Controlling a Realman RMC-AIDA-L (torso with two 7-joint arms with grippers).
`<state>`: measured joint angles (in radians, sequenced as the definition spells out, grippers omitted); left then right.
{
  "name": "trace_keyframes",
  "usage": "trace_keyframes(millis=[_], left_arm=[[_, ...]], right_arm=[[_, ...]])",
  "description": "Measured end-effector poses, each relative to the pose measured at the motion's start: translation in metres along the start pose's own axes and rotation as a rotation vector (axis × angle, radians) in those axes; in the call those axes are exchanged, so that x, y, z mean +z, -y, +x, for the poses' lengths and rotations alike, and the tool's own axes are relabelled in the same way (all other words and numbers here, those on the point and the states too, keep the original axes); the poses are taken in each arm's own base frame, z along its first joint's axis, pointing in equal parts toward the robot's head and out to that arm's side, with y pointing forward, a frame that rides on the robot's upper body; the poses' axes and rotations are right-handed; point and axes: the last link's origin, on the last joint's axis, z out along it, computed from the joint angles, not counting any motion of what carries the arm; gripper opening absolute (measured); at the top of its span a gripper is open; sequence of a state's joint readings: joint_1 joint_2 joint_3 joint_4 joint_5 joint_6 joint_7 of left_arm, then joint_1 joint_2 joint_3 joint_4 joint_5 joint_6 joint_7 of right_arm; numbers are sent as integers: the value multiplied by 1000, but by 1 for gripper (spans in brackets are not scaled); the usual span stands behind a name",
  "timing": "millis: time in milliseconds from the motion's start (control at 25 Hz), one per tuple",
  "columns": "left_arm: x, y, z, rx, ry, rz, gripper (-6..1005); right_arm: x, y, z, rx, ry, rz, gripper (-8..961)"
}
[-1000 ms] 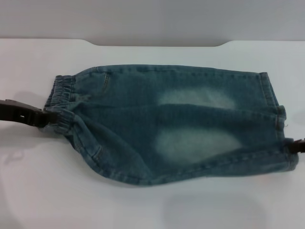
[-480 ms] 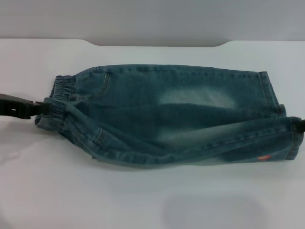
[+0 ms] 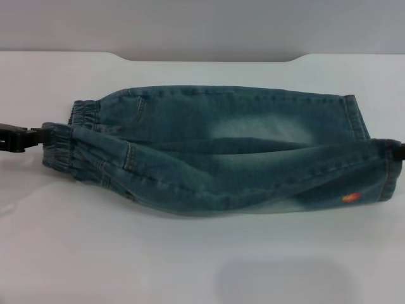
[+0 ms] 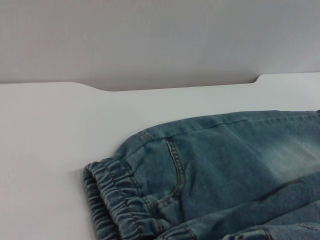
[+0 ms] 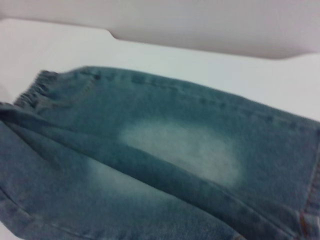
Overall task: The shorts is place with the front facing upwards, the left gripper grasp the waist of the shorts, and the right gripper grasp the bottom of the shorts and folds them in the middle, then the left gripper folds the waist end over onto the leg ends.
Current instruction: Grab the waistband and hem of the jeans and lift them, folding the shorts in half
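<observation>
Blue-green denim shorts [image 3: 221, 152] lie across a white table [image 3: 190, 266], gathered waist [image 3: 63, 149] toward the robot's left, leg hems [image 3: 386, 174] toward its right. The near half is lifted and draped partway over the far half, a small orange patch [image 3: 350, 198] showing.

The left gripper [image 3: 38, 137] pinches the waist. The right gripper [image 3: 400, 151] sits at the hem by the picture's edge; I cannot tell its grip.

The denim looks soft but fairly heavy, sagging between the held ends, so the stitched corners seem the best holds. Bare table surrounds the shorts; the far edge has a notch [image 3: 209, 58].
</observation>
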<state>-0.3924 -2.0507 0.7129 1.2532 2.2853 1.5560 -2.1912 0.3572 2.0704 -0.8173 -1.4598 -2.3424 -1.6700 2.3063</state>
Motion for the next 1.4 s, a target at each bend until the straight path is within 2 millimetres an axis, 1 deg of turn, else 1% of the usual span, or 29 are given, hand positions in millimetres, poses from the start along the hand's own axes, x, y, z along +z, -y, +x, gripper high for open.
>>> trace_keyframes(millis=[120,320,560,880,1120,1400], left_arm=[[-2,0,-3,-6,-14,-3,24],[-3,1,-5,-13,-33,-5,24],[-4,2,-13,-17,-106,-20,25],[-4,2,-19,-53,-184,-62,25],[-10,4,-24,-60,-218,-55,25],[-19,8,-34,-76,-264,-37,26]], right_arm=[[-2,-1,0,-22,35,-13,17],[-3,0,8,-41,78,-13,17],[-6,4,18,-69,153,-17,17],[-3,8,31,-111,211,-34,18],[-3,4,34,-164,262,-69,18],[-10,-5,40,-221,329,-103,19]])
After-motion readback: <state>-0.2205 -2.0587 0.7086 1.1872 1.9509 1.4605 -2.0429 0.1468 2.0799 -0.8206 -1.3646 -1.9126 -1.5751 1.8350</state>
